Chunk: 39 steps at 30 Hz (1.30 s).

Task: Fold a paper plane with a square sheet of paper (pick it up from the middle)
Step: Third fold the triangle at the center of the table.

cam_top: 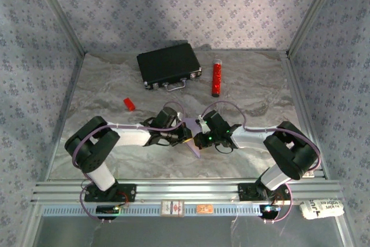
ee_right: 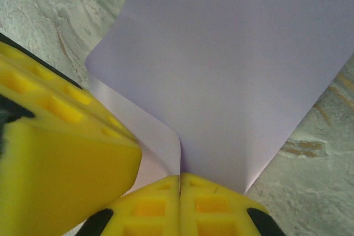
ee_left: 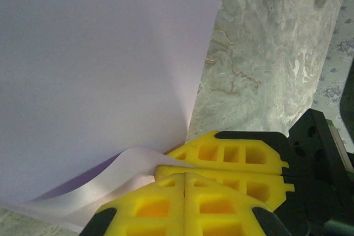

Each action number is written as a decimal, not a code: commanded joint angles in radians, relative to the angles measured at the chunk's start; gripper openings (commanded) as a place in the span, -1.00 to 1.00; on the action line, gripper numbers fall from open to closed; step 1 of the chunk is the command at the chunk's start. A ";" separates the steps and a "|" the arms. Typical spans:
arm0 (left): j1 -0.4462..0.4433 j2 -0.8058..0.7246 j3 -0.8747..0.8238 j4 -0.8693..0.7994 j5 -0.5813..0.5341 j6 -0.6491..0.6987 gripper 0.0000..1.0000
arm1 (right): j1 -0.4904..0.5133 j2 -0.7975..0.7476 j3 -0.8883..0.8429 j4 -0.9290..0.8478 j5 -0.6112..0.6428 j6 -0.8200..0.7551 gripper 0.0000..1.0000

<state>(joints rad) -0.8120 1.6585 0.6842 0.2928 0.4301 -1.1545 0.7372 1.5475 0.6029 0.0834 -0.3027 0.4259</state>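
We hold the paper [ee_left: 99, 70] in front of the case [cam_top: 169, 65], left claw [ee_left: 184, 176] and right claw [ee_right: 180, 178] both clamped on it; the fold seems begun, and next we must crease evenly.

You won't read anything here: rail stickers [cam_top: 171, 207] and lower-right white wrapper [cam_top: 321, 208] print are too blurred.

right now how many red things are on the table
2: a small block left of centre, and a cylinder just right of the black case. Others may be hidden.
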 commanded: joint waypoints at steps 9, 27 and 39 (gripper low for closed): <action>-0.012 -0.005 -0.016 -0.048 -0.025 0.020 -1.00 | 0.000 0.018 -0.006 -0.070 0.036 -0.007 -0.89; -0.012 0.037 -0.017 -0.072 -0.045 0.043 -1.00 | -0.002 0.017 -0.011 -0.063 0.030 -0.007 -0.89; -0.012 0.076 -0.040 -0.077 -0.052 0.061 -1.00 | -0.004 0.013 -0.007 -0.065 0.027 -0.003 -0.87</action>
<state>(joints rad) -0.8204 1.6970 0.6662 0.2478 0.3969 -1.1183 0.7372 1.5475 0.6029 0.0841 -0.3027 0.4259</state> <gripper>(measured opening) 0.047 0.066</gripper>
